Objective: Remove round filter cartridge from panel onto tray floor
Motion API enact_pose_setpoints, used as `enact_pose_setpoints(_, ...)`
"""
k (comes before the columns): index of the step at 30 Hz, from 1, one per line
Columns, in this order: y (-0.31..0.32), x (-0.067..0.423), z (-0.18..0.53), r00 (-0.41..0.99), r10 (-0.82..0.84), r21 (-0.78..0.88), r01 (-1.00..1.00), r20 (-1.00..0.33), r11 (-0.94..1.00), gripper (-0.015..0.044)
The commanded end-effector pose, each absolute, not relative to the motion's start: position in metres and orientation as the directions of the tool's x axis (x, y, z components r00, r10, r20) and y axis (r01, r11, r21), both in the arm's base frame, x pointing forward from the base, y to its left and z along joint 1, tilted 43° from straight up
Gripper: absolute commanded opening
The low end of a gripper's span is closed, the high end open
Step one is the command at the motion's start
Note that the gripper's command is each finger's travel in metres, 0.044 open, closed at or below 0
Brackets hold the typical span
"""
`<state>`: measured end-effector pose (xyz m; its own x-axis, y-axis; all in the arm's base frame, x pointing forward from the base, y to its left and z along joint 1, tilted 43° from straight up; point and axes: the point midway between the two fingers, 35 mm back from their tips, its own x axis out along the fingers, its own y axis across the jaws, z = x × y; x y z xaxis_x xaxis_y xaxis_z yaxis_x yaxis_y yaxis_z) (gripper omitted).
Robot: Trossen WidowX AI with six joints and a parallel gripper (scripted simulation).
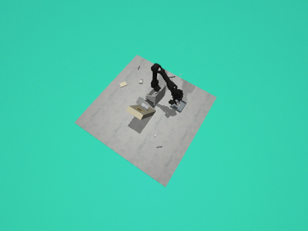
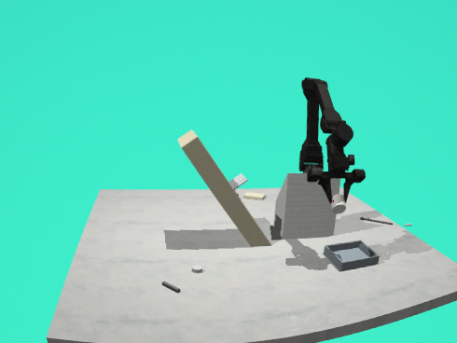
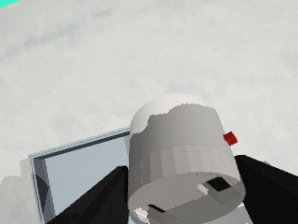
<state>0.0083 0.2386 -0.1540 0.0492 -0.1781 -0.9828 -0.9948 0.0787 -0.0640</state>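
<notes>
With the gripper (image 3: 182, 196) clamped on the filter cartridge (image 3: 181, 161) above the tray (image 2: 351, 255) near the bench's right edge, lowering and releasing come next.

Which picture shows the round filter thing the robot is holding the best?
The wrist view: the filter cartridge fills it, with its slots and red mark clear, held by the gripper. The exterior view shows only a small white cylinder above the tray. In the top view it's a speck.

Open air above tray (image 2: 351, 255); grey block (image 2: 304, 207) beside.
</notes>
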Motion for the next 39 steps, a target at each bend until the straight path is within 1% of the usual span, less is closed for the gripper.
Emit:
enact_pose_setpoints(1,0.225,-0.017,-0.170,-0.001,-0.177,0.000,-1.000,-0.984,0.007,0.0000)
enact_pose_setpoints(9,0.188,-0.060,-0.193,-0.094,-0.195,0.121,-0.984,-0.976,-0.128,0.0000)
enact_pose_setpoints(14,0.165,-0.078,-0.203,-0.142,-0.216,0.185,-0.963,-0.966,-0.198,0.0000)
enact_pose_setpoints(21,0.161,-0.079,-0.207,-0.143,-0.217,0.188,-0.962,-0.965,-0.200,0.0000)
enact_pose_setpoints(39,0.121,-0.080,-0.251,-0.145,-0.219,0.189,-0.961,-0.965,-0.200,0.0000)
